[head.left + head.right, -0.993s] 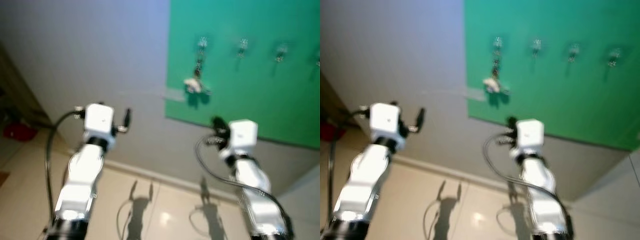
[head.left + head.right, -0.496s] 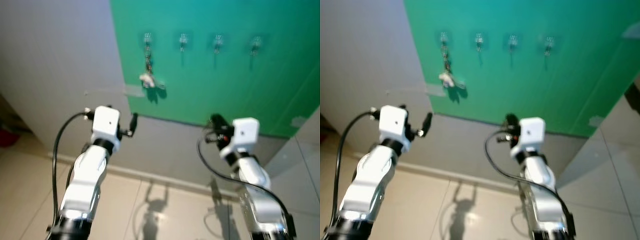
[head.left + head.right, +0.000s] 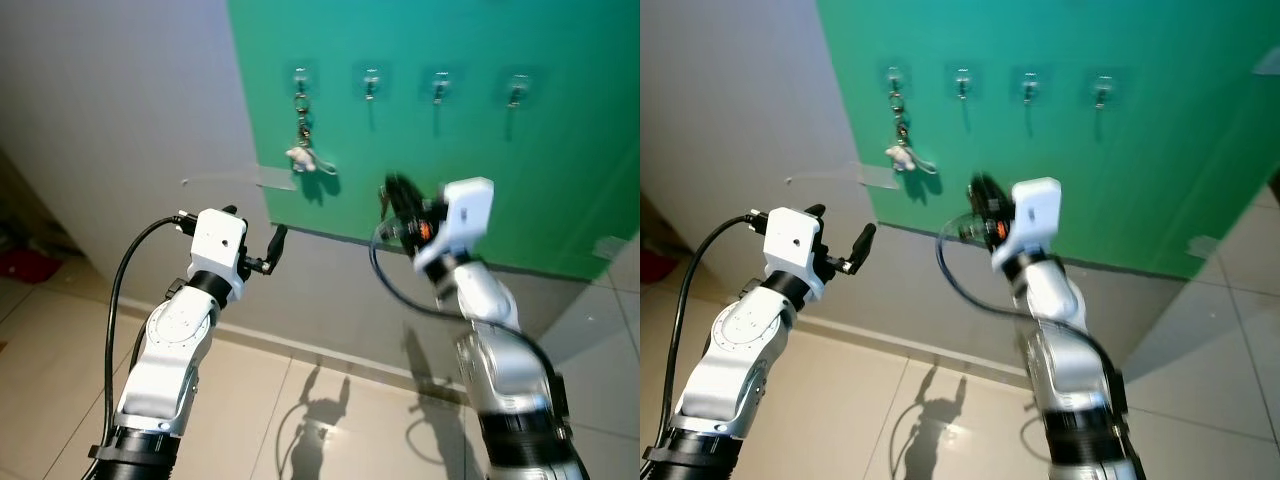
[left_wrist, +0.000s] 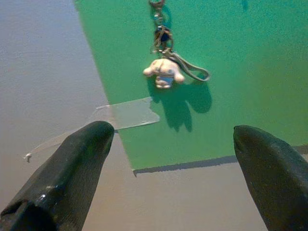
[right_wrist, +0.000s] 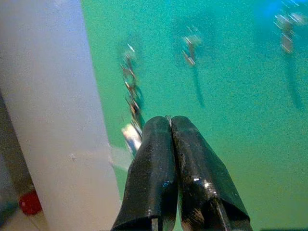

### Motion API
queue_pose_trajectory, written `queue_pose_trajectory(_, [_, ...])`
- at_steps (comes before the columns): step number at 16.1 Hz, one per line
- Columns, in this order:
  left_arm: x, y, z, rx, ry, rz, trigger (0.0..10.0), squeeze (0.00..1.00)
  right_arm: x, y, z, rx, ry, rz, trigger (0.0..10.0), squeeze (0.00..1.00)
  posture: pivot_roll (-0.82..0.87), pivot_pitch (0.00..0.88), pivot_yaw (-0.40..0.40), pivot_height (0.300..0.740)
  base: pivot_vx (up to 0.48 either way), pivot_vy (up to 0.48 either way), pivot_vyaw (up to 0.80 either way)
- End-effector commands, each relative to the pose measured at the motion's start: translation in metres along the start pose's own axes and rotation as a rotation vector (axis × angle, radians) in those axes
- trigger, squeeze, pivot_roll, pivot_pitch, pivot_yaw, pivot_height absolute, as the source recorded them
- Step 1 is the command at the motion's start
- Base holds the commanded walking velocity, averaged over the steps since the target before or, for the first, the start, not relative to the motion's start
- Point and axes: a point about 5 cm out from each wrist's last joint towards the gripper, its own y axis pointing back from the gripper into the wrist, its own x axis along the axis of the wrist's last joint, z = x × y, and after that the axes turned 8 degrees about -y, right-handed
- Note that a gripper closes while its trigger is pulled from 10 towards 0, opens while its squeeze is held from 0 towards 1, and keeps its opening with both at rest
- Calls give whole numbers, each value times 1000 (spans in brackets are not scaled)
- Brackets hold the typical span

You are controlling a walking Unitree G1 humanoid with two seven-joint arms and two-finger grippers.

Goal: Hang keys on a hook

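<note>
Green board (image 3: 480, 130) behind; right gripper (image 5: 168, 126) raised (jaws closed), left gripper (image 4: 173, 139) open.

No text, label or number is readable — anywhere.

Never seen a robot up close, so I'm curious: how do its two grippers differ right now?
The left gripper has its fingers spread wide apart; the right gripper has its fingers pressed shut. The left sits lower and out toward the grey wall; the right is raised against the green board. Both point toward the hanging keys.
</note>
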Motion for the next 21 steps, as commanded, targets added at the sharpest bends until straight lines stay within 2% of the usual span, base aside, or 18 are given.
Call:
queue_pose_trajectory(1, [9,-1,-3,16,-14,36,10000,0,2,-2,-1,4,-21,7,10000,0,-15,0,49,740,0,0,0])
queue_pose_trajectory(3, [11,-1,-2,31,3,57,10000,0,5,-2,-3,3,-20,18,10000,0,-14,0,45,740,0,0,0])
queue_pose_trajectory(7, [17,0,1,0,7,97,10000,0,-1,12,-1,-21,16,-4,10000,0,-21,0,55,740,220,0,0])
queue_pose_trajectory(10, [20,-4,0,-9,14,108,10000,0,7,19,3,-46,-30,31,10000,0,-28,0,69,740,328,0,0])
queue_pose_trajectory(14, [20,-6,2,-34,17,106,10000,0,8,27,10,-84,-31,33,10000,0,-41,0,82,740,344,0,0])
queue_pose_trajectory(21, [20,-10,7,-48,44,115,10000,0,16,32,12,-35,-24,37,10000,0,-60,0,74,740,347,0,0])
